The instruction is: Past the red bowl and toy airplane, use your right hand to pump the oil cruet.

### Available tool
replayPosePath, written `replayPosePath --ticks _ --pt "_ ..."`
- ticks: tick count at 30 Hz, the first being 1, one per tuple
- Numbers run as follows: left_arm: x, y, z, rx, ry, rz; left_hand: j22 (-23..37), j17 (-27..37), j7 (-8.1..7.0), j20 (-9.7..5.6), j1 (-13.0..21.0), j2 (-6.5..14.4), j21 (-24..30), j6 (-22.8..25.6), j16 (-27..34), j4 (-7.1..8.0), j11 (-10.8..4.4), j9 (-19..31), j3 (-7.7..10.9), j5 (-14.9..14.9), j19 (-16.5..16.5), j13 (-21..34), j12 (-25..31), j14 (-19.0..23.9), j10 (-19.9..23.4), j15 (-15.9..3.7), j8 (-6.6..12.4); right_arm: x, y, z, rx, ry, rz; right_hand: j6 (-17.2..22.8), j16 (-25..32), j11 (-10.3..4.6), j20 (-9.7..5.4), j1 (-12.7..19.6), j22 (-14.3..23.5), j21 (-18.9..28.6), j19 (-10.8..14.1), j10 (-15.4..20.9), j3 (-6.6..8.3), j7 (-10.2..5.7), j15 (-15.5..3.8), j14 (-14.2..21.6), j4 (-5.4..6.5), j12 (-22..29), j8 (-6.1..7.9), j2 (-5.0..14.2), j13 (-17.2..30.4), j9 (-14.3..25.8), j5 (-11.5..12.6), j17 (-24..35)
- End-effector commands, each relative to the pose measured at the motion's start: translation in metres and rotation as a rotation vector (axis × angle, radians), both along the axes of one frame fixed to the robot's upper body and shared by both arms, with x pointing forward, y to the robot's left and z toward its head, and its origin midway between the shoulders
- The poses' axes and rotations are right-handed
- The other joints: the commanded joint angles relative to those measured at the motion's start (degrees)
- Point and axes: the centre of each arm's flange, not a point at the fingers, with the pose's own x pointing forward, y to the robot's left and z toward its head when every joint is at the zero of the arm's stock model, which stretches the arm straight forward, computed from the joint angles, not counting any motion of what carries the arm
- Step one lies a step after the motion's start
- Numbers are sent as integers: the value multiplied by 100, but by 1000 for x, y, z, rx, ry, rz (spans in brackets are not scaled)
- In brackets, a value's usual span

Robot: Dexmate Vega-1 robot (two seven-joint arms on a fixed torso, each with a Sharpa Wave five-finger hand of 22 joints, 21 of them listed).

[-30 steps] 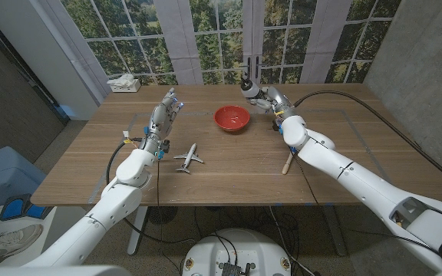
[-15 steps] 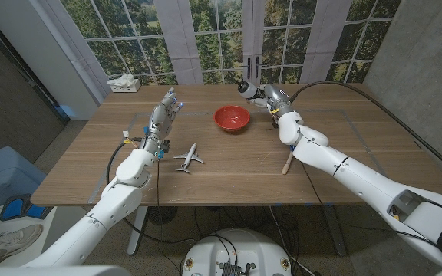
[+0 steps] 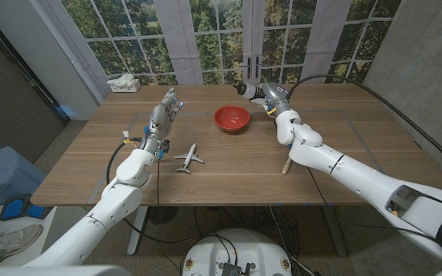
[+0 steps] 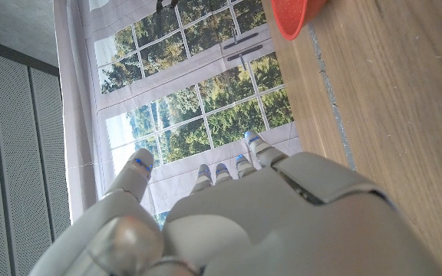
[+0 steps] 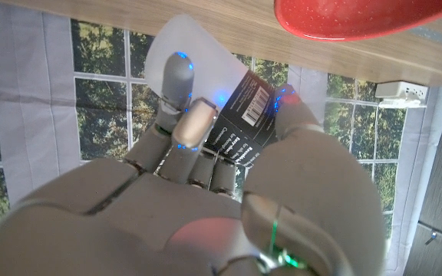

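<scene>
On and above the wooden table (image 3: 229, 165) I count one red bowl (image 3: 232, 118), one toy airplane (image 3: 188, 158), one oil cruet (image 3: 248, 89) and one wooden utensil (image 3: 288, 162), plus a single tissue box (image 3: 124, 83) at the far left corner. The bowl sits near the middle of the far half, the airplane nearer and a little left of it, and the utensil lies near the right arm, partly under it. The cruet is held above the table near the far edge, just right of the bowl.

The right hand (image 3: 271, 96) is closed around the cruet; in the right wrist view its fingers (image 5: 181, 92) wrap a pale bottle with a black barcode label (image 5: 242, 123), the thumb pressing the other side. Whether anything presses the pump top I cannot tell. The right arm stretches far across the table from the near right corner, elbow just beside the utensil.

The left hand (image 3: 163, 113) holds nothing, fingers straight and slightly apart, pointing toward the windows, left of the bowl and well apart from it.
</scene>
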Motion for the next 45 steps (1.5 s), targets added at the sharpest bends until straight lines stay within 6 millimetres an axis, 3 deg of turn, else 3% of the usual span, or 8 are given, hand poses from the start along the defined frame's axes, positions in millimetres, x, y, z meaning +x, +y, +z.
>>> replayPosePath --ticks 1,22,45 --pt "-2 -2 0 2 -2 0 19 2 -27 -237 -37 298 -9 11 12 -36 -46 16 16 8 40 14 12 -367 -133 -484 11 -3 13 1 -148 -38 -114 448 -9 -422 -489 437 -17 -35 -47 581 36 -431 -22 -41 46 -3 29 552 30 21 37 20" --pt "-2 -2 1 4 -5 -2 19 -1 -32 -239 -38 305 -10 6 9 -53 -46 16 17 9 41 14 12 -371 -136 -473 9 -5 38 -4 -313 -97 -218 406 -26 -452 -498 357 -111 -55 -74 583 16 -476 -24 -50 71 -84 14 547 42 21 40 16" --pt "-2 3 2 3 -8 4 19 -1 -23 -232 -34 339 -10 6 12 -62 -41 16 18 10 42 14 10 -368 -140 -476 10 -10 39 -5 -424 -136 -259 456 -46 -531 -507 378 -124 -45 -180 647 73 -604 -25 -85 45 -153 36 608 64 24 63 14"
